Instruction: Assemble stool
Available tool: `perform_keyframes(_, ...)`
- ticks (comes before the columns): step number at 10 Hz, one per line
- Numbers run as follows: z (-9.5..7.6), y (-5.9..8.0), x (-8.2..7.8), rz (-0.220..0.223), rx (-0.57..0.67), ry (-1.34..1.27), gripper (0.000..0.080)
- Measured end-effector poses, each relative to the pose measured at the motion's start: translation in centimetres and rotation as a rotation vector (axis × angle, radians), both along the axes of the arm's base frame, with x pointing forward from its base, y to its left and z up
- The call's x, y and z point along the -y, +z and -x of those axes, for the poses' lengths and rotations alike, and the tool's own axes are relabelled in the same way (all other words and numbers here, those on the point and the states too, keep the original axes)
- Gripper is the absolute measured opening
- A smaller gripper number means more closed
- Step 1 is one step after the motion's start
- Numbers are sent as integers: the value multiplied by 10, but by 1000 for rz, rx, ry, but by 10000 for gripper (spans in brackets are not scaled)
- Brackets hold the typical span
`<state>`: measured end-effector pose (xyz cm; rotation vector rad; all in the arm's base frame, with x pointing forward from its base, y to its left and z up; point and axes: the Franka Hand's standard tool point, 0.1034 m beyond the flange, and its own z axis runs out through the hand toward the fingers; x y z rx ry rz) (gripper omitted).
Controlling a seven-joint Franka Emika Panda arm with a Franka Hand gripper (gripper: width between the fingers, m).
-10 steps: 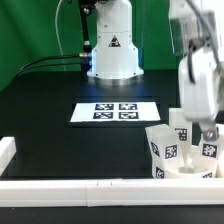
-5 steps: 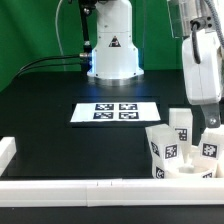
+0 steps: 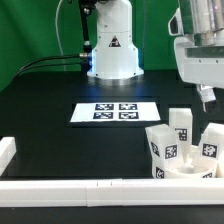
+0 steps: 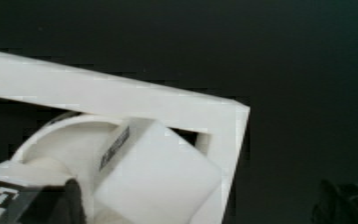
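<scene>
Above the stool (image 3: 184,150), the pincer (image 3: 206,97) has risen clear of the legs (image 3: 180,126). It holds nothing. It stands wide open.

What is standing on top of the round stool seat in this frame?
Three tagged white legs stand upright on the seat, near the border rail. The legs and rail cover most of the seat. The gripper hangs above, holding nothing.

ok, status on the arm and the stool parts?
Gripper raised above the parts, holding nothing; fingers' gap wide. White plastic stool legs with black-and-white tags upright on the round seat, by the white border rail. Nothing in the way.
</scene>
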<state>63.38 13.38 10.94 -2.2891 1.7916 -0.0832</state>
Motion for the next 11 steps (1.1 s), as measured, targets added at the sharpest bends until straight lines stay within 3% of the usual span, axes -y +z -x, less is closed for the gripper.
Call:
perform_keyframes(3, 1, -1, 3, 67, 25, 256, 649)
perform_keyframes(4, -2, 3, 1, 145, 56, 525, 649)
perform_keyframes(5, -3, 5, 0, 177, 67, 725, 649)
perform_keyframes(6, -1, 4, 2, 180, 63, 830, 649)
perform_keyframes(7, -5, 7, 6, 221, 116, 834, 649)
perform_keyframes(10, -3, 5, 11, 284, 124, 1049, 649)
perform_keyframes(11, -2, 3, 6, 342, 117, 1287, 649)
